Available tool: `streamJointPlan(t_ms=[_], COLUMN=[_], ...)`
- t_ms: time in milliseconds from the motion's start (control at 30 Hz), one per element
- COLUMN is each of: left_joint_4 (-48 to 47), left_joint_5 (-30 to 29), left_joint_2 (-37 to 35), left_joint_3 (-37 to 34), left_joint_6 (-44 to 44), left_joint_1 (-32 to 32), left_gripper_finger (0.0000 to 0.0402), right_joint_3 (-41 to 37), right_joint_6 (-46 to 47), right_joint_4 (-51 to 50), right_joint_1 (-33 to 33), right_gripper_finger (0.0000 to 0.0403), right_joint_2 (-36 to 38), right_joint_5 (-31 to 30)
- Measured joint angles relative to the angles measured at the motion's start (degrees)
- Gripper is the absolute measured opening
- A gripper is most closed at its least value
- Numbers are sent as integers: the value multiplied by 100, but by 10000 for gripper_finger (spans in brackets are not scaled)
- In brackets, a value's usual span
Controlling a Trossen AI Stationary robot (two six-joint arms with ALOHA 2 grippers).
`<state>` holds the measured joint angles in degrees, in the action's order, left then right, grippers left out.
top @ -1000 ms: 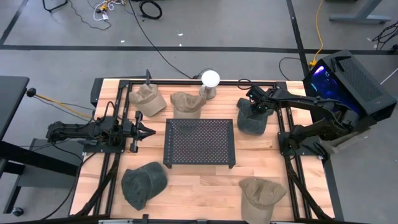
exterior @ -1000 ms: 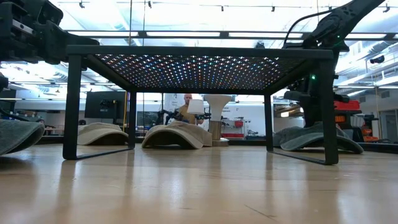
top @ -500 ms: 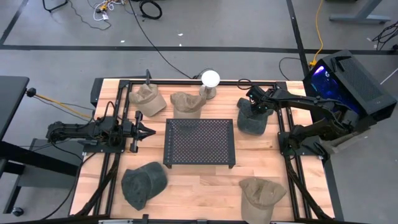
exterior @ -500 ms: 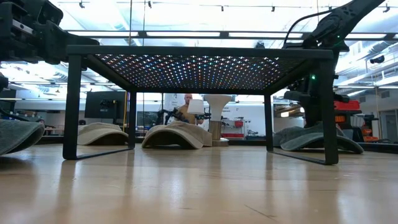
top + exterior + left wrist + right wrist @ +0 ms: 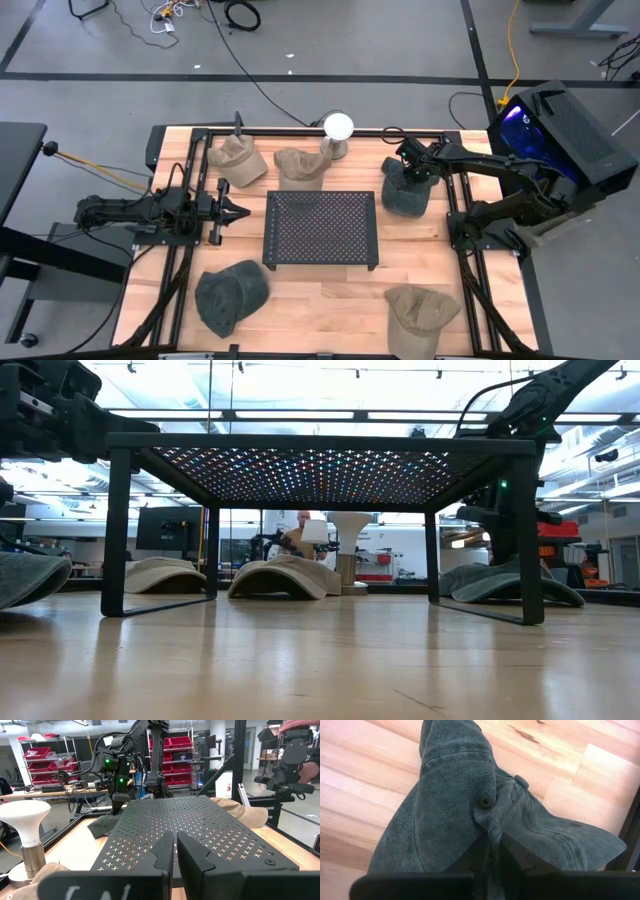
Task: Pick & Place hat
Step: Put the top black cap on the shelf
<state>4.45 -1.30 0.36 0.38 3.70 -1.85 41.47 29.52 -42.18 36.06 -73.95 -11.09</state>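
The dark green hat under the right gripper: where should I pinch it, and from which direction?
Grip the dark green hat on the raised fold of its crown beside the top button, coming straight down from above. The hat lies flat on the table, so only that soft ridge gives two faces to squeeze. The right gripper is already there, shut on the fold. The left gripper waits beside the perforated stand.

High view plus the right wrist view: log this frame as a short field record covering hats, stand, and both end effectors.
hats on table: five, three tan, two dark green
target hat: dark green cap right of the perforated stand
right end effector: on that cap, fingers shut, pinching its crown fabric
left end effector: waiting at the stand's left edge, fingers together, holding nothing
stand top: bare
other item: white bulb-shaped lamp at the far edge
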Motion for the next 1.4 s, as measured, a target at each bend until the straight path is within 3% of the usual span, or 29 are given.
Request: streamJointPlan(t_ms=[600,1400], left_joint_4=[0,0], left_joint_5=[0,0], left_joint_2=[-2,0], left_joint_3=[0,0], left_joint_6=[1,2], left_joint_1=[0,0], left_gripper_finger=[30,30], right_joint_3=[0,4], right_joint_6=[-2,0], right_joint_4=[-27,-299], right_joint_1=[-16,-16], right_gripper_finger=[36,36], right_joint_2=[17,732], right_joint_5=[13,24])
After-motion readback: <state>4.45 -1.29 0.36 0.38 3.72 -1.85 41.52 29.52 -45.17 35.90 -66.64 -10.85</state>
